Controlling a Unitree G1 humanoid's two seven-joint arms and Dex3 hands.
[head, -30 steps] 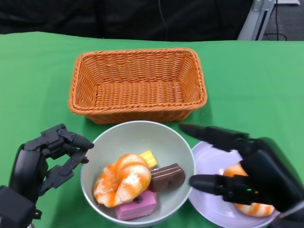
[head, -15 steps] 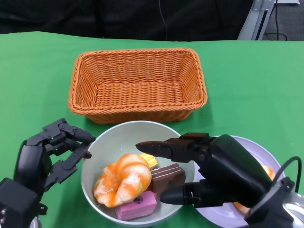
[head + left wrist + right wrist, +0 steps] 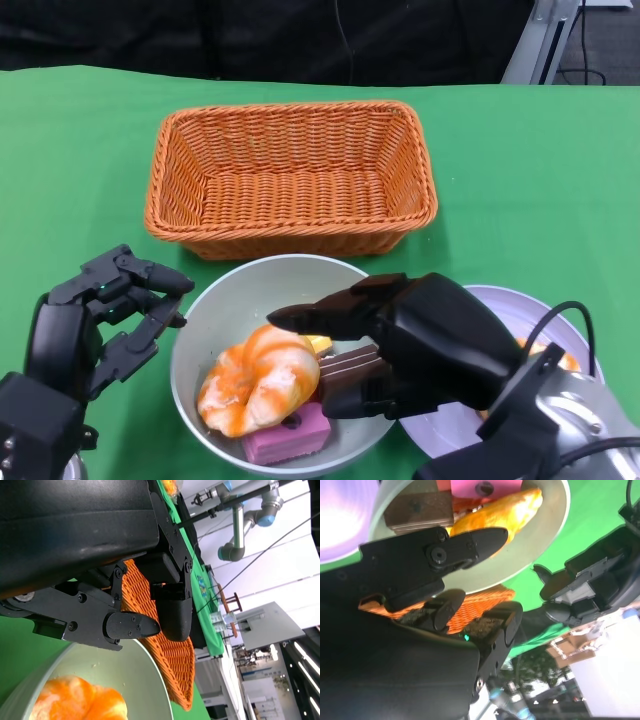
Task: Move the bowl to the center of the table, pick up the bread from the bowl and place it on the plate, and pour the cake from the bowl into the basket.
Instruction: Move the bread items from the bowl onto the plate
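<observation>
The bowl (image 3: pixel 290 362) sits on the green tabletop (image 3: pixel 520 170), just in front of the orange basket (image 3: pixel 290 178). Inside the bowl lies a twisty orange bread (image 3: pixel 258 378), with a brown cake (image 3: pixel 352 368), a pink cake (image 3: pixel 287 432) and a bit of yellow cake (image 3: pixel 313 334) beside it. A purple plate (image 3: pixel 500 305) is just to the right of the bowl, and another orange bread (image 3: pixel 548 355) is already on it.

The step looks like picking the bread out of the bowl. The right robot hand (image 3: pixel 400 345) reaches over the bowl with its fingers spread, right above the brown cake and beside the bread. It holds nothing yet. The left robot hand (image 3: pixel 95 325) waits just beside the bowl's left rim, fingers closed and empty too; it does not seem to touch the bowl.

Next, the right robot hand should likely go down onto the twisty bread and close around it. It needs to grab only the bread and not push the cakes. Then it can lift the bread and carry it over to the plate. The cakes stay in the bowl for pouring into the basket later.
</observation>
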